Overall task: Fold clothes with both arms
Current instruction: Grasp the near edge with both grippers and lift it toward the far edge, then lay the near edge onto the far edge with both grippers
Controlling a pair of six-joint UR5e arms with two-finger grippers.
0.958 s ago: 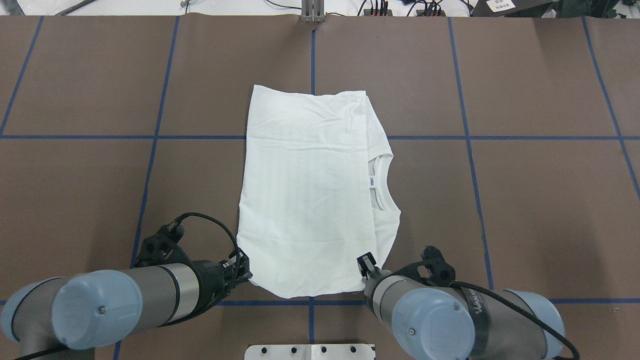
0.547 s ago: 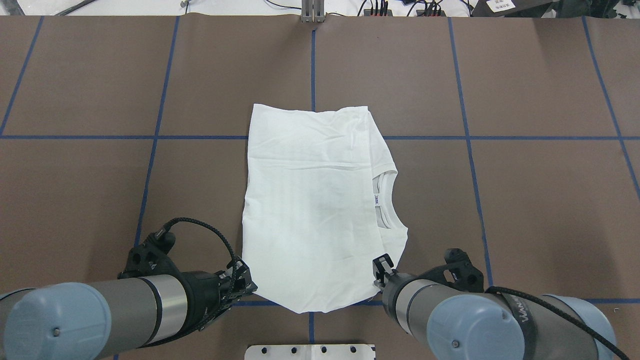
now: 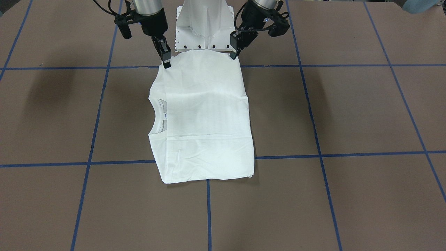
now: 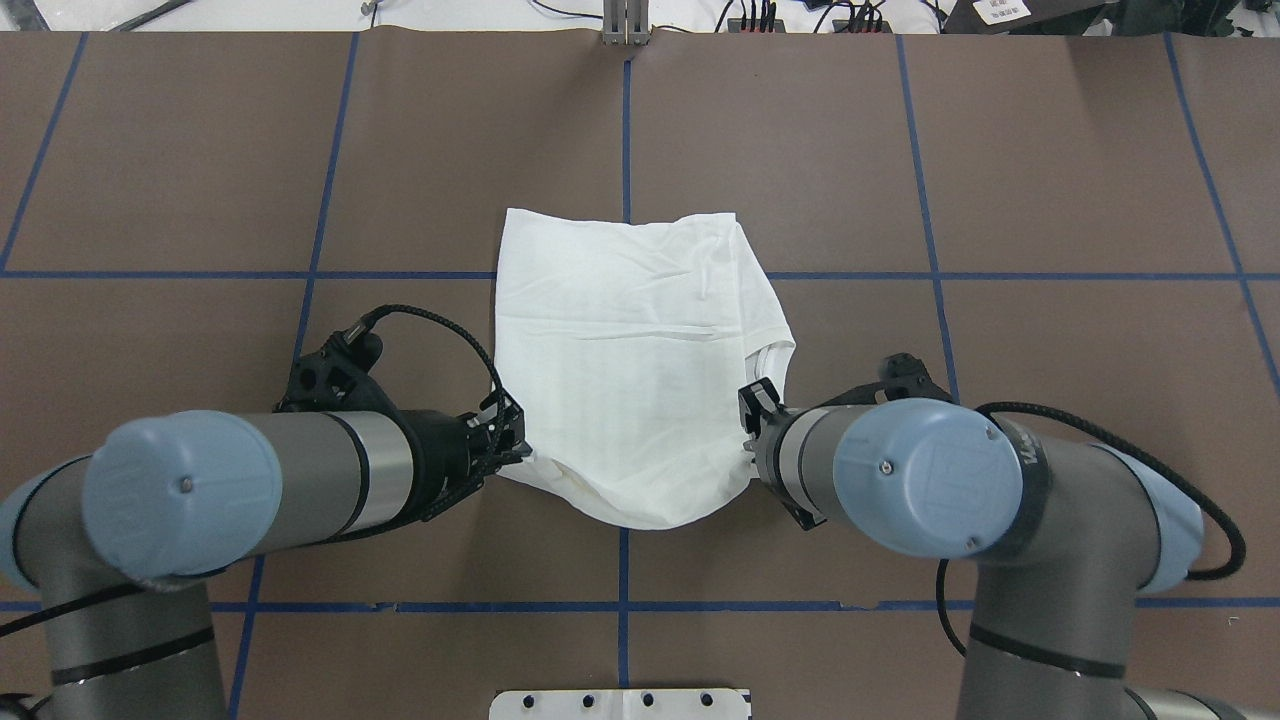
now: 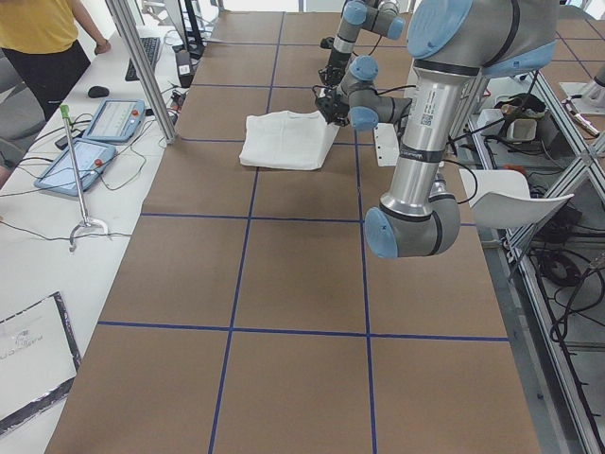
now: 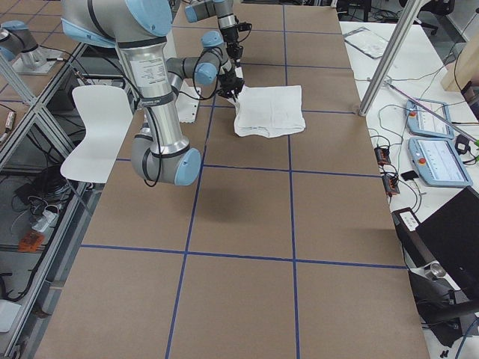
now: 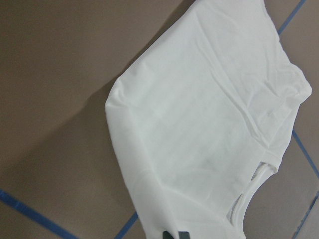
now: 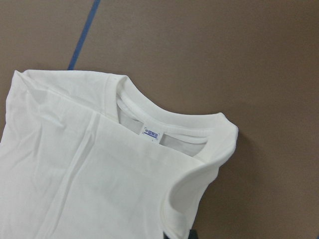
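The white T-shirt (image 4: 625, 330) lies folded into a rectangle on the brown table, collar and neck label (image 8: 152, 133) on the robot's right side. My left gripper (image 4: 510, 450) is shut on the shirt's near left corner. My right gripper (image 4: 748, 425) is shut on the near right corner. Both hold that edge raised off the table, so it sags between them. In the front-facing view the left gripper (image 3: 234, 54) and right gripper (image 3: 166, 62) pinch the shirt (image 3: 205, 122) at its top corners. The far half rests flat. No black text shows on the shirt.
The white pedestal base (image 4: 620, 703) stands at the near table edge between the arms, also in the front-facing view (image 3: 204, 24). Blue tape lines grid the table. Tablets (image 5: 113, 118) and a person in yellow (image 5: 38, 38) are on the operators' side bench.
Both grippers first drew the shirt's near edge toward the robot, then rose and moved forward over the shirt. The near edge has lifted and now hangs slack between them.
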